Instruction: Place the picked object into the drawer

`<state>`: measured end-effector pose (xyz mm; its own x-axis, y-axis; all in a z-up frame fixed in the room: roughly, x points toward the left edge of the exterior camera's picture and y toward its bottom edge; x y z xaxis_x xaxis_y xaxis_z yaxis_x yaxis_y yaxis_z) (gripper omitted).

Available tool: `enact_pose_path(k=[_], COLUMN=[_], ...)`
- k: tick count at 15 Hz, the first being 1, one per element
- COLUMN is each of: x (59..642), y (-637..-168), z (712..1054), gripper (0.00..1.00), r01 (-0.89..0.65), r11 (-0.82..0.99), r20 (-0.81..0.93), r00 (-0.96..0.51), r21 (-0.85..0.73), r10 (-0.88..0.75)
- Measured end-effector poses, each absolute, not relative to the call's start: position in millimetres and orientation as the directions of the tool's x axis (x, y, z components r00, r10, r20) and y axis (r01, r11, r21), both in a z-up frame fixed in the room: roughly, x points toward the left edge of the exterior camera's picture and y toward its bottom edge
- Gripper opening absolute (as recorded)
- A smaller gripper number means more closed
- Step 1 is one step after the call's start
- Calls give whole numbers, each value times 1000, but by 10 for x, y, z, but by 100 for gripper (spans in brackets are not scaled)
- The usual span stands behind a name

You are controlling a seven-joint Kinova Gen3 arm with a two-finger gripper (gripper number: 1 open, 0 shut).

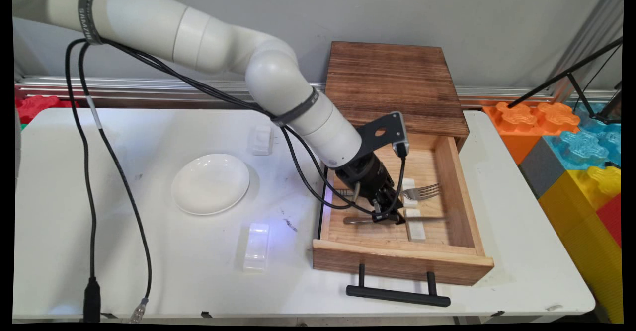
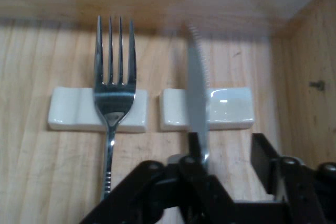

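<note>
Reaching into the open drawer, walls near on both sides, my gripper stands spread around the knife, fork alongside.

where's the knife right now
The knife lies in the open wooden drawer on the table's right, across a white rest, beside the fork, between the gripper's fingers.

- A white table spreads out on every side of the gripper — rounded corners, a few dark scuffs.
- Beyond the gripper, a plain grey wall rises (evenly lit), with a metal rail running along its foot.
- To the gripper's right, past the table's edge, stand big foam blocks — orange, blue, yellow, grey, red.
- A black stand's legs slant above them.
</note>
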<state>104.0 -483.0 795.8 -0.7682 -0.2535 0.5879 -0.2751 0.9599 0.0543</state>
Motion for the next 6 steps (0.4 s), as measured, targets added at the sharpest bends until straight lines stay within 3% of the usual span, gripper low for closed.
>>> enact_pose_path(k=[6], x=[1036], y=[-4856], z=[7783], gripper=[100], r01=[-278], r11=[959], r20=[583], r00=[-772], r21=[49], r10=[-253])
